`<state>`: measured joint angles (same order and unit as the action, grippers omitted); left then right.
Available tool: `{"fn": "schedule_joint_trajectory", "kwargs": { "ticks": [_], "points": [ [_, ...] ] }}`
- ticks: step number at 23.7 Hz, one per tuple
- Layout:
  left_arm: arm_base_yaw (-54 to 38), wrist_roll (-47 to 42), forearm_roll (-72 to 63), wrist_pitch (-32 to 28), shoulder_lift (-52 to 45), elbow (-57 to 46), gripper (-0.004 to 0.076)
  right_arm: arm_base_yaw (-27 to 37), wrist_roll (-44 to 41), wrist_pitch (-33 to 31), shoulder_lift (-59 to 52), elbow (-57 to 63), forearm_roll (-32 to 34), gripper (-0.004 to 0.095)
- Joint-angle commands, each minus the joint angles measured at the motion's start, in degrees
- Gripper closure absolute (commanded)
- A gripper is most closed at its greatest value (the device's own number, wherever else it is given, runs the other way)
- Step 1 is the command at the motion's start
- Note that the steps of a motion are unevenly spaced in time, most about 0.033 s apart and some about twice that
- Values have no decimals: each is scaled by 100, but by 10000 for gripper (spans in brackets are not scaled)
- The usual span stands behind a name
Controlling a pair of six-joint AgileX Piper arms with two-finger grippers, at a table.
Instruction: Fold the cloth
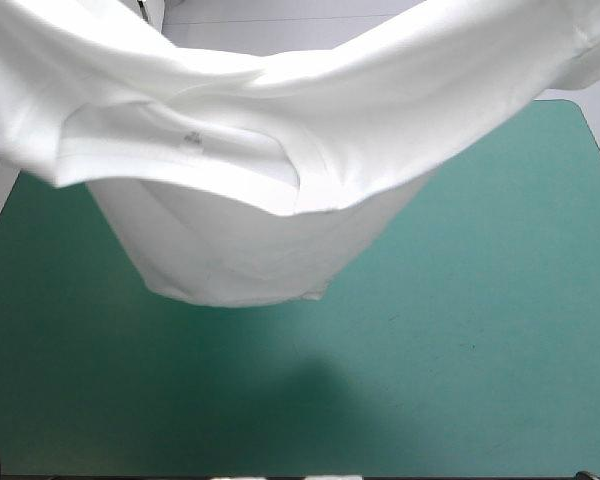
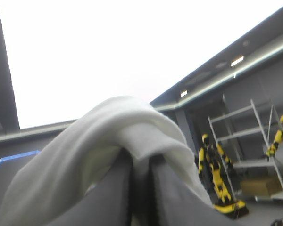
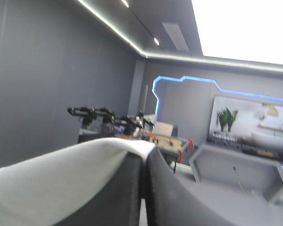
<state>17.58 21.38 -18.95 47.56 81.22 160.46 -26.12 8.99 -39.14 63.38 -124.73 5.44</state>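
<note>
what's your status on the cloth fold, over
Left pincer shut on the T-shirt, right pincer shut on it too. T-shirt lifted, sagging between them above the teal-green cover. No obstruction seen.

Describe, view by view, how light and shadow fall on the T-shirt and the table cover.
High view: the lifted T-shirt glares white along its upper folds, is dimmer underneath, and casts a soft shadow on the teal-green cover. Left wrist view: cloth over the left pincer looks shaded against a bright backdrop. Right wrist view: cloth at the right pincer is dimly, evenly lit.
</note>
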Motion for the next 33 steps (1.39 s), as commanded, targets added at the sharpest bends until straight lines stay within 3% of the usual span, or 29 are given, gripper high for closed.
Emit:
{"fn": "schedule_joint_trajectory", "kwargs": {
  "ticks": [1,3,7,10,14,17,19,23,25,30,33],
  "points": [
    [20,268,-546,-767,-152,38,733,0,514,562,245,-778,-675,926],
    [20,323,-713,-767,-165,38,733,0,524,536,414,-1142,-887,926],
    [20,340,-757,-491,-105,15,733,0,383,66,724,-1551,-704,927],
    [20,206,-468,-62,51,-195,733,0,-342,-646,951,-1486,108,927],
    [20,-461,454,804,674,-1264,733,0,-1161,-2348,1868,-1487,1523,927],
    [20,-547,674,811,1358,-2069,733,122,-1548,-2566,2628,-1487,1990,927],
    [20,-700,752,909,2010,-2349,733,425,-1562,-2655,3194,-1487,1839,927],
    [20,-830,735,1007,3691,-2365,733,1512,-1360,-3060,4832,-1487,186,927],
    [20,-888,735,970,4269,-2353,733,1713,-1177,-3060,5490,-1498,-349,927],
    [20,-912,744,1006,4939,-2353,733,1729,-1201,-3060,6324,-1498,-441,927],
    [20,-912,782,675,5000,-2353,733,1729,-1252,-2969,6499,-1498,-415,926]
  ]
}}
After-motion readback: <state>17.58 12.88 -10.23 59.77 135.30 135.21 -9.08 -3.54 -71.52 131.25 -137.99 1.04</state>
